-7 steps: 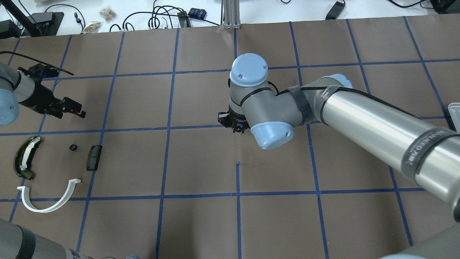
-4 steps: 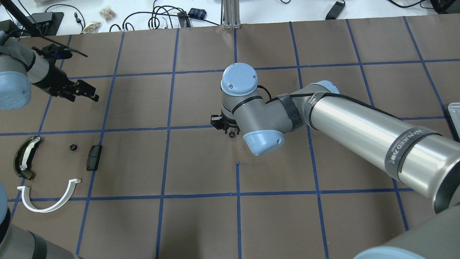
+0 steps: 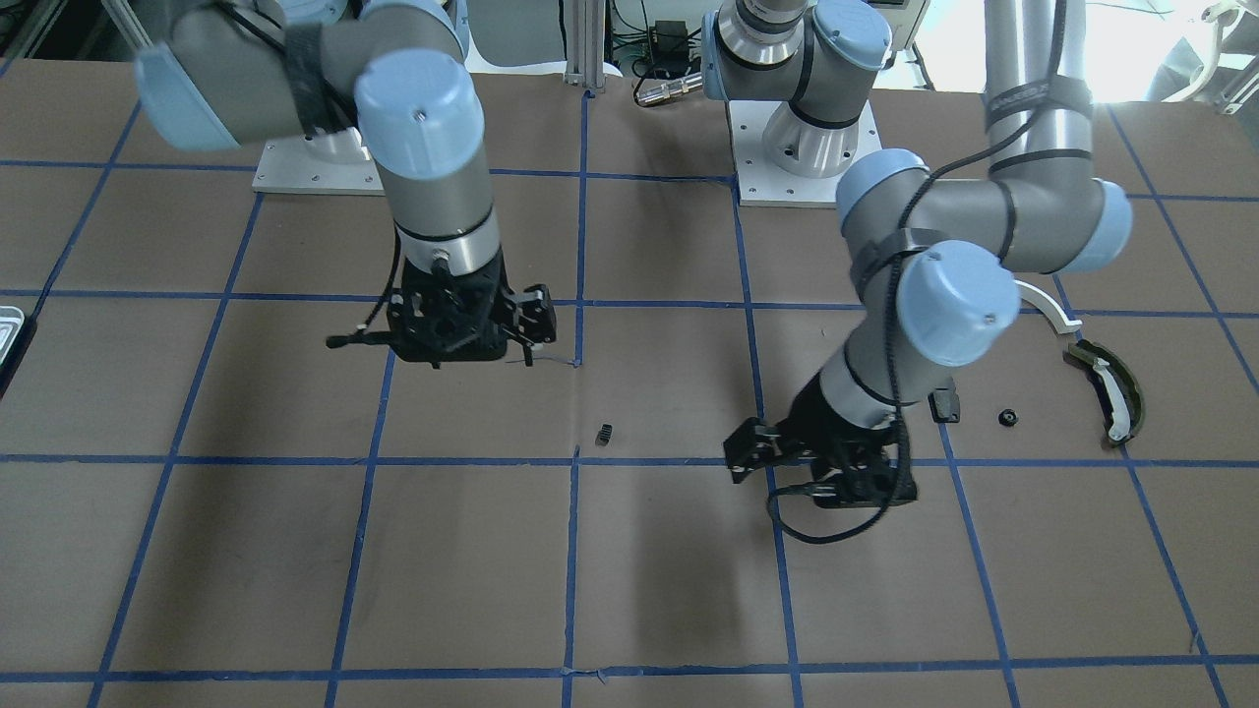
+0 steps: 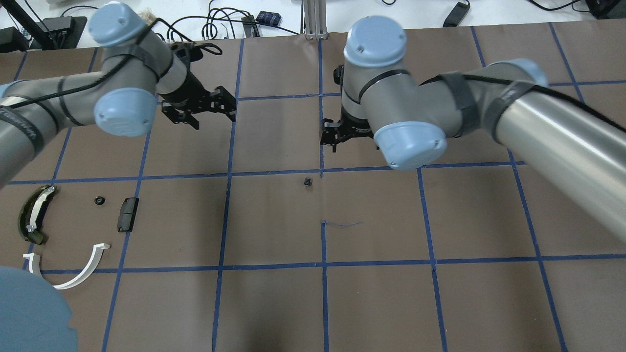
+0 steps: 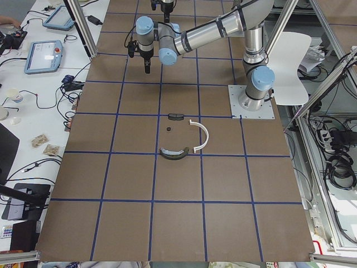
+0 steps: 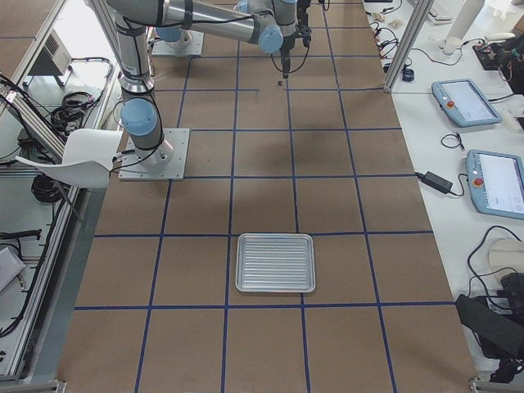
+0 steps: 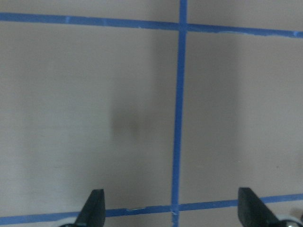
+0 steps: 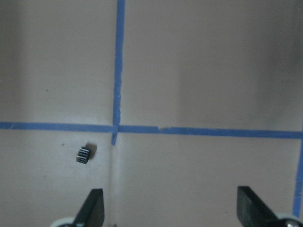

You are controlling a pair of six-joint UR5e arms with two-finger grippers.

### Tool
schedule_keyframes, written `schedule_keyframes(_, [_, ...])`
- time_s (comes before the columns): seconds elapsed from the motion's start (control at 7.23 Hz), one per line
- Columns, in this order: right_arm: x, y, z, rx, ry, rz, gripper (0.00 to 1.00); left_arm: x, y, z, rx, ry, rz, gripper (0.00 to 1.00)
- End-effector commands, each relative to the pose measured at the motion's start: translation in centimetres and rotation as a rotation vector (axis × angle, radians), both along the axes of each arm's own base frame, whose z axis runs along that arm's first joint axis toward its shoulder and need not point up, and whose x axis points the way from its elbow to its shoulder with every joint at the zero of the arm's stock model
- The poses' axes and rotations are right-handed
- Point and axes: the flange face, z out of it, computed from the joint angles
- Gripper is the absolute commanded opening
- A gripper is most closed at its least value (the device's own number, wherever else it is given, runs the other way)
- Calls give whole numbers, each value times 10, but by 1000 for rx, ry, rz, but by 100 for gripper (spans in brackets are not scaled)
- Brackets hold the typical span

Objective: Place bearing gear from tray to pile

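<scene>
The bearing gear, a small black toothed part, lies alone on the brown mat near the table's middle; it also shows in the front view and the right wrist view. My right gripper is open and empty, raised beyond the gear. My left gripper is open and empty over bare mat, well left of the gear. The pile lies at the near left: a white half-ring arc, a black block and an olive curved piece. The tray sits far to my right.
A small black round part lies between the olive piece and the black block. Blue tape lines grid the mat. Cables and small items lie on the white bench beyond the far edge.
The right gripper has let go of the gear, which now lies on the mat, and has risen and drawn back. The left arm has swung from the left edge toward the middle.
</scene>
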Motion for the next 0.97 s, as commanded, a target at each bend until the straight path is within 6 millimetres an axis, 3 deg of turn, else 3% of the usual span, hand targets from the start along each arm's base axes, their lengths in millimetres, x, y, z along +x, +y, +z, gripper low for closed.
schedule_keyframes(0.0, [-66, 26, 75, -2, 6, -61, 100, -96, 38, -33, 35, -98, 1, 99])
schedule_keyframes(0.14, [-73, 30, 100, -29, 4, -74, 100, -123, 50, -51, 53, -118, -45, 97])
schedule_keyframes(0.28, [-77, 29, 108, -45, 26, -76, 100, -140, 58, -69, 75, -124, -77, 96])
schedule_keyframes(0.42, [-79, 28, 108, -51, 60, -79, 100, -156, 71, -86, 103, -133, -105, 88])
schedule_keyframes(0.55, [-79, 27, 106, -48, 58, -79, 100, -167, 80, -88, 103, -136, -129, 86])
schedule_keyframes(0.69, [-79, 27, 112, -61, 53, -81, 100, -169, 79, -90, 106, -136, -142, 78])
schedule_keyframes(0.83, [-79, 25, 110, -63, 55, -79, 100, -170, 77, -92, 104, -136, -152, 46])
